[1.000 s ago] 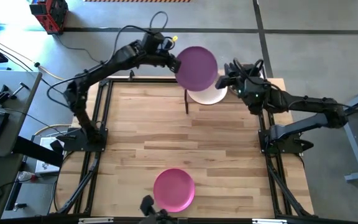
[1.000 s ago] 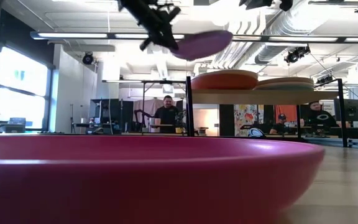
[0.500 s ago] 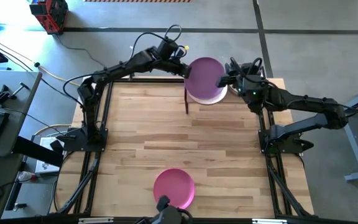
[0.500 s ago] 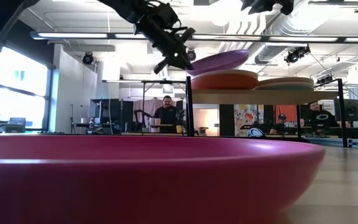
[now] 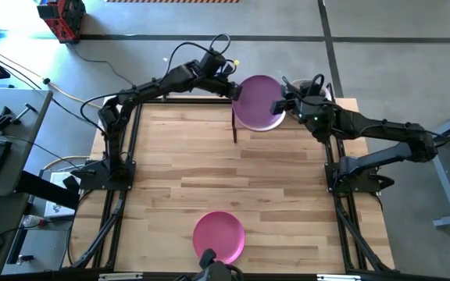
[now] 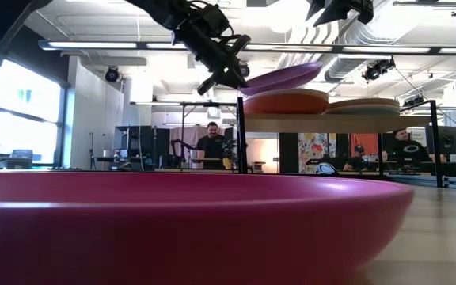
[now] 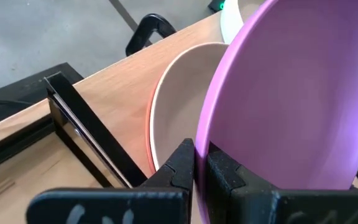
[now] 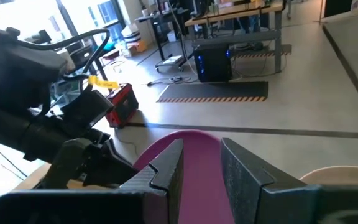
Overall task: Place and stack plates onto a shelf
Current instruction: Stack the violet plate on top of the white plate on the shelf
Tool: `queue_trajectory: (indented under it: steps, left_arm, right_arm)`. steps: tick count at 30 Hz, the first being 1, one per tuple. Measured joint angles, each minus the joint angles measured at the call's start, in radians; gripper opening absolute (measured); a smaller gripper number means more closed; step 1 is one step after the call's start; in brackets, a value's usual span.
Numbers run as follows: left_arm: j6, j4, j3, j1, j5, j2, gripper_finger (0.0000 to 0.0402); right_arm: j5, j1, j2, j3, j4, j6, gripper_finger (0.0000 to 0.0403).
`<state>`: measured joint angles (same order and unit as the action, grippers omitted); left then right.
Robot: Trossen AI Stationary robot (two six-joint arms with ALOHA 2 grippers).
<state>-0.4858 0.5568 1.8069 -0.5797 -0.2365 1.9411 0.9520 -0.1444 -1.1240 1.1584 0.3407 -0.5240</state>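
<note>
Purple matte round plate (image 7: 291, 99) (tilted), pinched by left gripper (image 7: 201, 168)

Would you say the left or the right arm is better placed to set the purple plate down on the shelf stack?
Probably the left: the left gripper is clamped on the purple plate, tilted just above the stack. The right gripper hovers open at its far rim.

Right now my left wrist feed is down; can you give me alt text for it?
The left gripper is clamped on the rim of the purple plate, tilted above a cream plate stacked on an orange one on the shelf.
</note>
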Motion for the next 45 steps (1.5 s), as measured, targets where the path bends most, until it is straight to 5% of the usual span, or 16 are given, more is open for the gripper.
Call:
queue_trajectory:
  steps: [25,45]
  left_arm:
    - [0.013,0.007,0.000,0.009,0.020,0.000,0.0008]
    - [-0.017,-0.058,0.000,0.009,0.018,0.000,0.0065]
  right_arm:
    - [-0.006,0.000,0.000,0.000,0.030,0.000,0.0089]
    - [-0.006,0.000,0.000,0.000,0.030,0.000,0.0089]
